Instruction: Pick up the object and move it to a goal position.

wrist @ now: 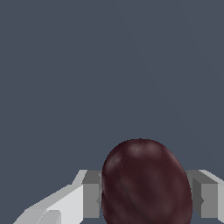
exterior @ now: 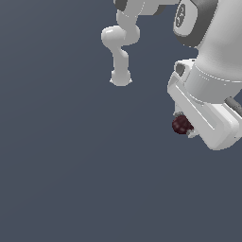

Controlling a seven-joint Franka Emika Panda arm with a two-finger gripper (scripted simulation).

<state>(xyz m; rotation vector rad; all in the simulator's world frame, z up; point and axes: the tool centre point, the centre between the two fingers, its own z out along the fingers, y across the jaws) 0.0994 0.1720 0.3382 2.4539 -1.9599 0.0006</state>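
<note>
Maroon ball (wrist: 146,183) clamped between jaws

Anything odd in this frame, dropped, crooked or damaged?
Nothing stands out. The dark red ball sits between the gripper fingers, one on each side of it, apparently held. No damage shows, and only plain grey background surrounds it.

The white arm (exterior: 212,52) comes in from the upper part of the exterior view's right, its wrist bent so the broad hand slants downward. The gripper (exterior: 184,126) sits at the lower end, its fingers (wrist: 89,197) closed from both sides on the dark red ball (wrist: 146,183), which fills the gap between them.
</note>
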